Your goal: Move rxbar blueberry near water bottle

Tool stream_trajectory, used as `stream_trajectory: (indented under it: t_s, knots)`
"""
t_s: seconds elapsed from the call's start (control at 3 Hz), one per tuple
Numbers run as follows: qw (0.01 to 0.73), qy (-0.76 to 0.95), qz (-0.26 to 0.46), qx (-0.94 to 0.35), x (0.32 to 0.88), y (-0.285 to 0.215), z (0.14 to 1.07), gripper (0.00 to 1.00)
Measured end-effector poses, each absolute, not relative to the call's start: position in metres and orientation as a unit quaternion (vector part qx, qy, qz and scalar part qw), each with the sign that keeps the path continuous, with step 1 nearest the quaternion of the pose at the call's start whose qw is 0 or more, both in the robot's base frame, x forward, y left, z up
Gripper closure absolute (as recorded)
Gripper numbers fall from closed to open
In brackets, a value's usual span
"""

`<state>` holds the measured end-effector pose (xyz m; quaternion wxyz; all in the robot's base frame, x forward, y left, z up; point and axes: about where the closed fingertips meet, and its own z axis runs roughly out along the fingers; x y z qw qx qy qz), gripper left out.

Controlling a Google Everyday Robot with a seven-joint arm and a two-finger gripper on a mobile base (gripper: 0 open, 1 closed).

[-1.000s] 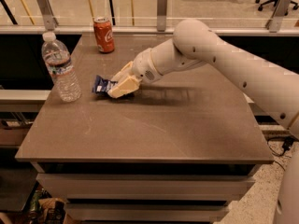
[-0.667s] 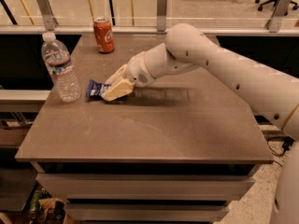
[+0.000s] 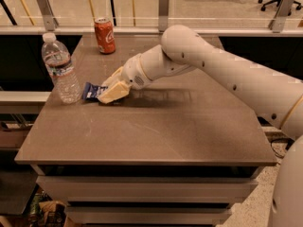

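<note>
table (image 3: pixel 156 141) top is dark brown. red coke can (image 3: pixel 104 35) stands upright at the back edge, well apart from everything else and not in the arm's line. water bottle (image 3: pixel 60 70) stands upright near the left edge, white cap on. nothing sits between the bottle and the bar.

rxbar blueberry (image 3: pixel 91 91) is just beside the bottle's base on its right, dark blue wrapper, left end sticking out toward the bottle. can't tell if it touches the bottle, or if it's resting on the table or just off it.

gripper (image 3: pixel 109 94) is low over the table, right of the bar, jaws opening around the bar's right end. arm (image 3: pixel 222 74) comes in from the right edge, elbow bent high above mid-table, forearm sloping down and left to the wrist.
</note>
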<state>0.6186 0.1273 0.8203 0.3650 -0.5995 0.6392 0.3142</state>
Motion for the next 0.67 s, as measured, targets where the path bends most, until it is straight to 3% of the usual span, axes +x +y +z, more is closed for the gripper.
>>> stream_trajectory:
  t_s: [0.67]
  knots:
    - [0.365, 0.639, 0.314, -0.6, 0.6186, 0.1275, 0.8205, 0.35]
